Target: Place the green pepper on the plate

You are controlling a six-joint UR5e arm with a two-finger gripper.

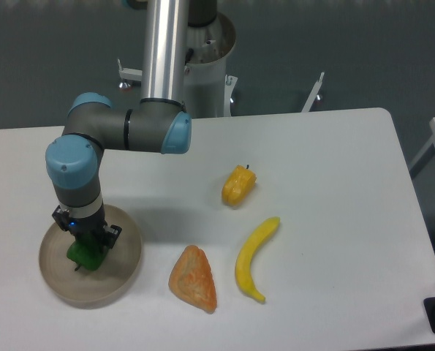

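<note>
The green pepper is small and glossy bright green. It sits inside the round beige plate at the table's front left. My gripper points straight down over the plate, directly on top of the pepper. Its fingers are mostly hidden behind the wrist and the pepper, so I cannot tell if they are closed on it or apart. The pepper looks to be touching the plate's floor.
A yellow-orange pepper lies at the table's middle. A yellow banana and an orange croissant-like pastry lie near the front. The arm's base column stands at the back. The table's front edge is close to the plate.
</note>
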